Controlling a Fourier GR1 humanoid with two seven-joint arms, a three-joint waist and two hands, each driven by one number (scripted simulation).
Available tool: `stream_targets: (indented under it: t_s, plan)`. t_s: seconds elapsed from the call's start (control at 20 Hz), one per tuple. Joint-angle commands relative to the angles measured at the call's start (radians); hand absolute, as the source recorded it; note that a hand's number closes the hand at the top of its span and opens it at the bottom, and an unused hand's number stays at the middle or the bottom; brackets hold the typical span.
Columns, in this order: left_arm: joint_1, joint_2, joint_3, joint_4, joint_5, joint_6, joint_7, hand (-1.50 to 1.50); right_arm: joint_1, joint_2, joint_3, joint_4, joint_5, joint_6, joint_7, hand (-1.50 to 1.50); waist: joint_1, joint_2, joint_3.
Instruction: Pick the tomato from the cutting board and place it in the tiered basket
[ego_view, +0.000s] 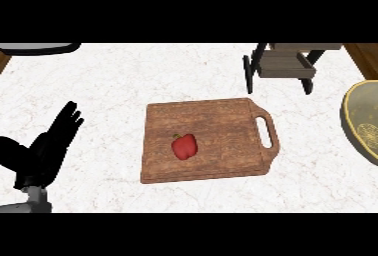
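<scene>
With the left hand (52, 145) held open at the desk's left edge, the tomato (184, 146) (a red, pepper-like thing lying untouched on the cutting board (214, 120)) could be nudged off-centre if approached sideways.

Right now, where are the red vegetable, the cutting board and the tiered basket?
red vegetable (184, 146): head view, middle of its body.
cutting board (221, 125): head view, bare wood.
tiered basket (284, 65): head view, grey tray wall.

Red tomato (184, 146) lies on cutting board (209, 140), left of centre. Tiered basket (284, 65) beyond board's right corner. Left hand (53, 145) open, resting at left edge. Plate (362, 120) at right edge.
</scene>
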Motion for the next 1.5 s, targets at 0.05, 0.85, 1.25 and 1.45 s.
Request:
stream_targets:
  t_s: [0.05,0.85,1.25,1.45]
  plan:
    - [-0.005,-0.005,-0.007,-0.003,-0.001,-0.003,-0.002,0.00,-0.069,-0.160,-0.230,0.155,-0.225,0.150,-0.248,1.50,0.025,0.003,-0.004]
    - [-0.108,-0.029,-0.055,0.026,-0.017,-0.021,0.057,0.00,-0.482,-0.305,-0.095,0.455,-0.212,0.436,-0.271,1.50,0.108,0.010,-0.012]
    - [-0.088,-0.038,-0.034,0.081,-0.044,-0.015,-0.019,0.00,-0.679,-0.089,-0.016,0.484,-0.173,0.362,-0.039,1.50,0.083,0.005,-0.013]
    - [-0.130,-0.043,-0.038,0.063,-0.043,-0.007,0.032,0.00,-0.721,-0.038,0.014,0.531,-0.126,0.338,-0.045,1.50,0.081,0.008,-0.012]
